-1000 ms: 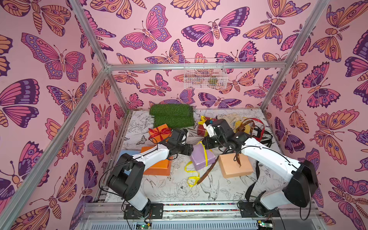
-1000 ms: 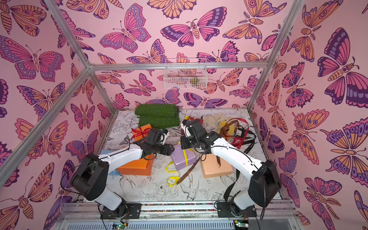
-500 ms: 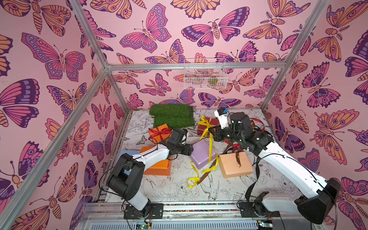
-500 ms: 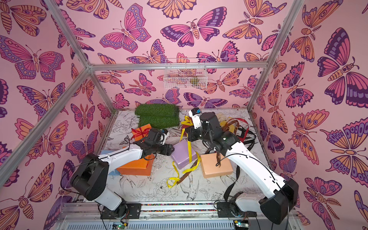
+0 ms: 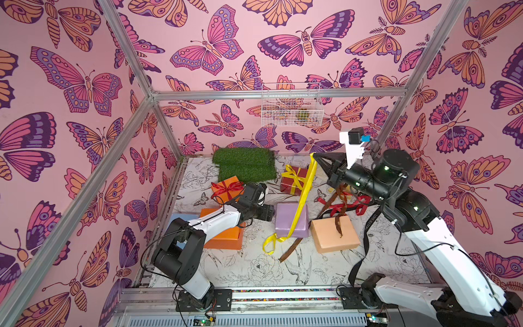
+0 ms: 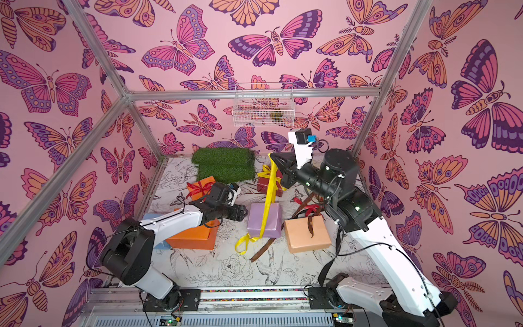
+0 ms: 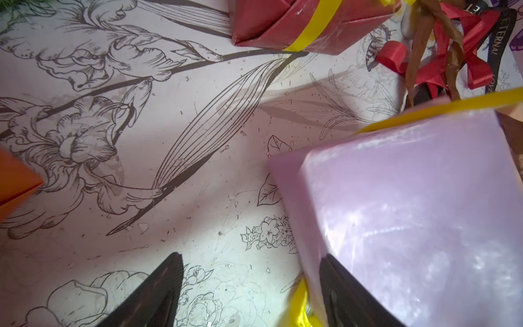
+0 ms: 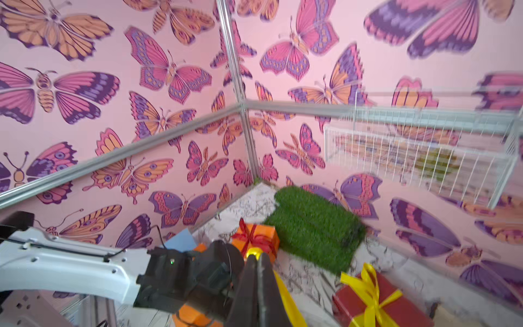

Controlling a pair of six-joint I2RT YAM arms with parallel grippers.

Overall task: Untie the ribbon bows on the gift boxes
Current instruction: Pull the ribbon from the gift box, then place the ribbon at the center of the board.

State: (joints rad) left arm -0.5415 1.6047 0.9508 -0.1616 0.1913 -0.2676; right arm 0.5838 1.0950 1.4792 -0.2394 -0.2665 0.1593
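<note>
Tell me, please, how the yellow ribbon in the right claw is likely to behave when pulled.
The yellow ribbon looks floppy: taut below the right claw, its free end lies in a limp loop on the table. Its glossy satin may slip in the grip. The lilac box under it looks light and may shift or tip.

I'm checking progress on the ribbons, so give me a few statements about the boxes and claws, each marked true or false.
1. The right claw is shut on the long yellow ribbon. True.
2. The left claw grips the lilac box. False: it stands open beside the box.
3. The dark red box has a tied yellow bow. True.
4. The red bow on the small orange box is undone. False: it is tied.
</note>
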